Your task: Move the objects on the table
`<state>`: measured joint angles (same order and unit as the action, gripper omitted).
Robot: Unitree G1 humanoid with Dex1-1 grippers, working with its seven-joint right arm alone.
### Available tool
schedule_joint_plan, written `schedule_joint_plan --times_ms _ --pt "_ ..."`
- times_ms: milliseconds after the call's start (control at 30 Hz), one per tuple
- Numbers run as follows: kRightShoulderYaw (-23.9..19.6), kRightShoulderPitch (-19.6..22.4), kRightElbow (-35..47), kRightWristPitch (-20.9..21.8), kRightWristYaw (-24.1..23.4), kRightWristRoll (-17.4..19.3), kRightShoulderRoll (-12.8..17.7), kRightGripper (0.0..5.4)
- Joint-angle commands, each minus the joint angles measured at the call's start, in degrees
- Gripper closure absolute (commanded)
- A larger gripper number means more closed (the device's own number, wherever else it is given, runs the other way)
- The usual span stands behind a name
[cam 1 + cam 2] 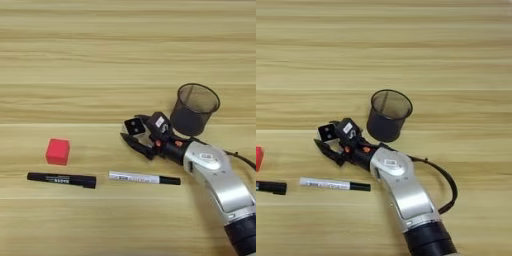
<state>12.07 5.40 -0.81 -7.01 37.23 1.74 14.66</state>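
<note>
My right gripper [130, 129] reaches left over the table [100, 60], its two black fingers closed around the small black-faced die [134, 126] with white dots. One finger lies along the die's top and the other under it; in the right eye view the die [326, 132] sits between them the same way. A red cube [58, 151] rests at the left. In front of it lies the slim all-black marker [61, 179], pointing left to right. Both are well left of the gripper and untouched.
A dark mesh cup [194, 109] stands upright just behind and right of the gripper's wrist. A white-barrelled marker [144, 178] with a black cap lies just in front of the gripper. The silver forearm [222, 182] comes in from the bottom right, trailing a black cable.
</note>
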Motion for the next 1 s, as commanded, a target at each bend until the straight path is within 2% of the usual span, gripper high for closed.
schedule_joint_plan --times_ms 33,233,400,1000 --pt "1.5 4.1 3.3 0.8 -0.1 0.2 -1.0 2.30" --pt "5.5 4.2 3.1 0.6 1.2 -0.5 -2.7 2.30" --pt "7.1 4.3 2.1 -1.1 2.8 -0.1 -3.0 2.30" --pt "8.7 5.4 -3.1 -1.8 4.1 -0.7 -4.5 2.30"
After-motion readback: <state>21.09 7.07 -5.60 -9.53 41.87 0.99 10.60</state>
